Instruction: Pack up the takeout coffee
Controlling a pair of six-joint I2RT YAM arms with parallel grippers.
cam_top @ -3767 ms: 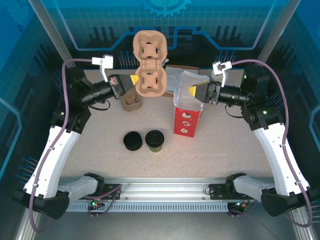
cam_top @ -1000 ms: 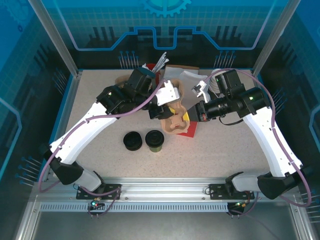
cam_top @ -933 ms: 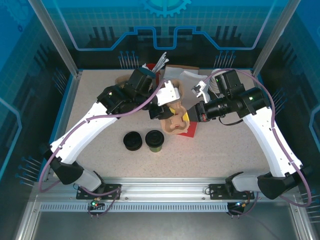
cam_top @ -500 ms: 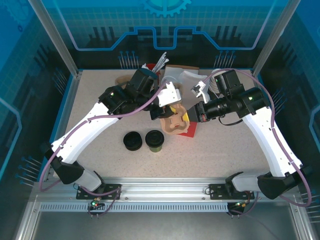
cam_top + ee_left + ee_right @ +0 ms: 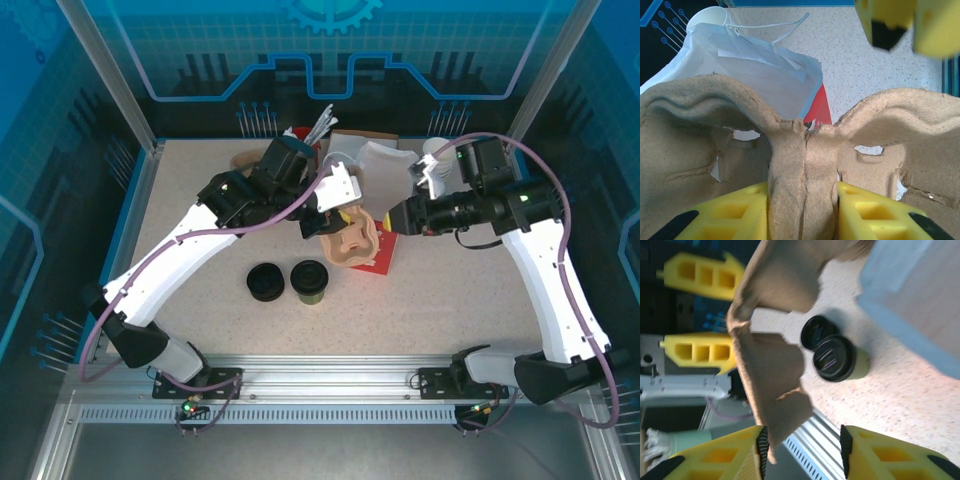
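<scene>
The takeout coffee (image 5: 310,281), an olive-green cup with a black lid, stands on the table in front of the arms; it is also in the right wrist view (image 5: 839,360). My left gripper (image 5: 335,217) is shut on the centre ridge of a brown cardboard cup carrier (image 5: 355,240), and its yellow fingers (image 5: 865,210) press both sides of the carrier (image 5: 802,170). My right gripper (image 5: 393,222) is open, just right of the carrier. The carrier's edge (image 5: 775,390) hangs beside one pad of the right gripper (image 5: 802,445), not pinched.
A stack of black lids (image 5: 265,282) sits left of the coffee. A bag with a white top and red base (image 5: 378,165) stands behind the carrier. A red holder with white sticks (image 5: 305,135) is at the back. A metal rail (image 5: 330,375) runs along the near edge.
My right gripper has opened, let go of the carrier and drawn back to the right. The left gripper still holds the carrier, which now stands more on edge.
</scene>
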